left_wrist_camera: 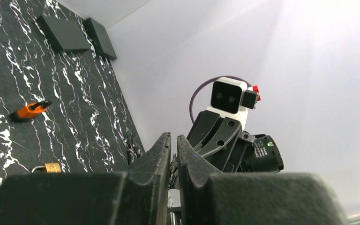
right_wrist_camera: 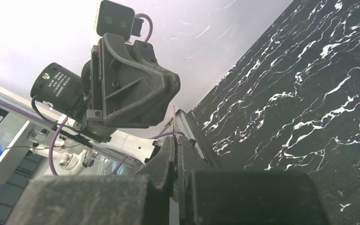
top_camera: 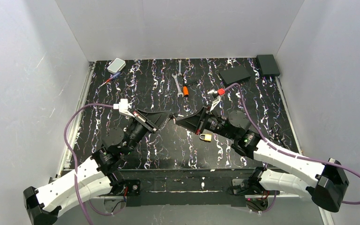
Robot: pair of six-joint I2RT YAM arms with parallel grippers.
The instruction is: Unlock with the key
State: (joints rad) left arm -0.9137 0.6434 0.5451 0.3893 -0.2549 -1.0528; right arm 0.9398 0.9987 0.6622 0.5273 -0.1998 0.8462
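Observation:
Both grippers hover tip to tip over the middle of the black marbled table. My right gripper (top_camera: 178, 118) (right_wrist_camera: 175, 139) is shut on the key (right_wrist_camera: 174, 119); its thin metal blade sticks up edge-on from between the fingertips, toward the left gripper's body. My left gripper (top_camera: 169, 116) (left_wrist_camera: 173, 137) shows a narrow slit between its fingers, and small metal bits sit deep in that slit. Whether its pads still press on the key is not clear. A small brass padlock (top_camera: 206, 137) (left_wrist_camera: 51, 167) lies on the table under the right gripper, apart from both.
Two silver wrenches (top_camera: 178, 78) and an orange-handled tool (top_camera: 186, 89) (left_wrist_camera: 30, 110) lie toward the back. Two black boxes (top_camera: 234, 74) (top_camera: 267, 64) sit at the back right, with a white box (top_camera: 116, 65) and a pen (top_camera: 108, 80) at the back left. White walls enclose three sides.

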